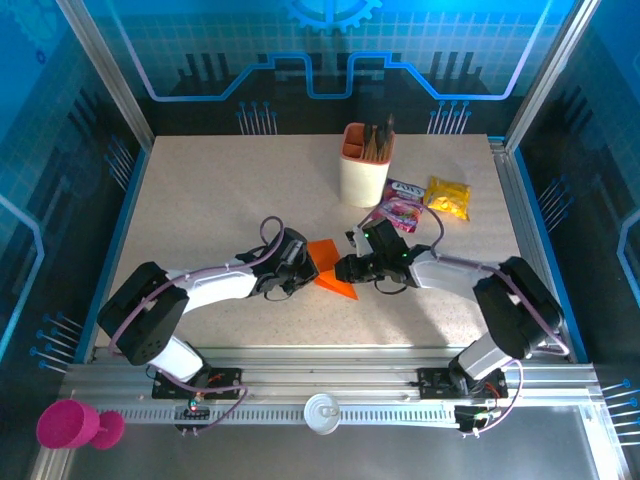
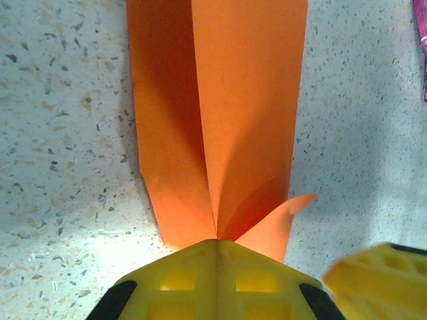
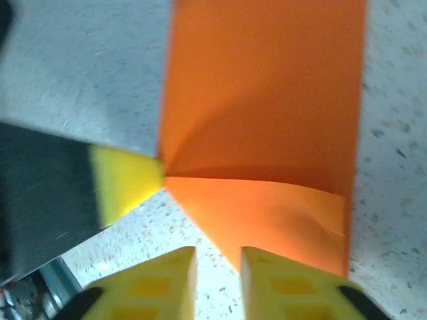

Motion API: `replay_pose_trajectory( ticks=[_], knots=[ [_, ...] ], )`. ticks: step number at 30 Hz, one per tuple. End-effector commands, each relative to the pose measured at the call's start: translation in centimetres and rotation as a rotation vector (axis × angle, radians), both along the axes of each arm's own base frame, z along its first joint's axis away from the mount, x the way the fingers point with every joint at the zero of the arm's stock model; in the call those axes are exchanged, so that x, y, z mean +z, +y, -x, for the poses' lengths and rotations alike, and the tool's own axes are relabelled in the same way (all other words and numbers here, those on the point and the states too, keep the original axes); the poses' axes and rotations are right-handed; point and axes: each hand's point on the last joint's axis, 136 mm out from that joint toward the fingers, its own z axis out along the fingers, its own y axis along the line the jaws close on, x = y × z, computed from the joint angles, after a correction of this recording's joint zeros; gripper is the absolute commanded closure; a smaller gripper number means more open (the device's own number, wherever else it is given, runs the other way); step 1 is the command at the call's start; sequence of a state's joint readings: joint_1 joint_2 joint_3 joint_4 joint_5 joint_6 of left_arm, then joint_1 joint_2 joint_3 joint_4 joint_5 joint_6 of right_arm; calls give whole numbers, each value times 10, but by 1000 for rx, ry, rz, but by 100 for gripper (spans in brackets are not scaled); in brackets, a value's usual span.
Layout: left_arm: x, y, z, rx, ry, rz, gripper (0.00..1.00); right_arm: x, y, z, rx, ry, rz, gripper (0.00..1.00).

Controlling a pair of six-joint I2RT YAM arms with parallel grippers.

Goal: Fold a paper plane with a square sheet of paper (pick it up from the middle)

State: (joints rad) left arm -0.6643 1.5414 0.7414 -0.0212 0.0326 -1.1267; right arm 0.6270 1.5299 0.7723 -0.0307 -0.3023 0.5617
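The orange sheet of paper (image 1: 330, 268) lies creased near the table's middle, between both grippers. In the left wrist view the paper (image 2: 247, 100) shows two long panels meeting at a centre crease, with one corner flap curling up on the right. My left gripper (image 2: 217, 243) is shut on the near end of that crease, and from above the left gripper (image 1: 305, 268) sits at the paper's left edge. My right gripper (image 3: 219, 257) is open, low over the table, with the folded paper (image 3: 267, 120) just ahead of its right finger (image 3: 287, 280). From above the right gripper (image 1: 348, 268) is at the paper's right side.
A beige-and-orange pen cup (image 1: 365, 165) stands behind the paper. Pink (image 1: 400, 208) and yellow (image 1: 448, 196) snack packets lie to its right, close behind my right arm. A pink cup (image 1: 70, 425) sits off the table at the front left.
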Motion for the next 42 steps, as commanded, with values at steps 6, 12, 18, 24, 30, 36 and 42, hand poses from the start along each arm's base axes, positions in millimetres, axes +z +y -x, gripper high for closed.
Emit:
replay_pose_trajectory(
  ticks=[6, 12, 18, 24, 30, 36, 42],
  knots=[
    [16, 2, 5, 49, 9, 38, 100, -20, -7, 21, 125, -195, 287, 53],
    [20, 3, 8, 54, 14, 41, 100, -15, 0, 17, 126, -301, 366, 50],
    [21, 1, 8, 62, 20, 57, 100, -24, 9, 14, 144, -315, 419, 50],
    [20, 2, 8, 67, 24, 52, 100, -40, 10, 15, 148, -305, 477, 53],
    [18, 4, 9, 68, 26, 42, 100, -42, 4, 18, 144, -302, 486, 64],
    [16, 6, 9, 69, 30, 31, 100, -44, 1, 22, 141, -288, 484, 76],
    [15, 7, 9, 71, 29, 21, 100, -46, -1, 28, 136, -267, 466, 78]
  ],
)
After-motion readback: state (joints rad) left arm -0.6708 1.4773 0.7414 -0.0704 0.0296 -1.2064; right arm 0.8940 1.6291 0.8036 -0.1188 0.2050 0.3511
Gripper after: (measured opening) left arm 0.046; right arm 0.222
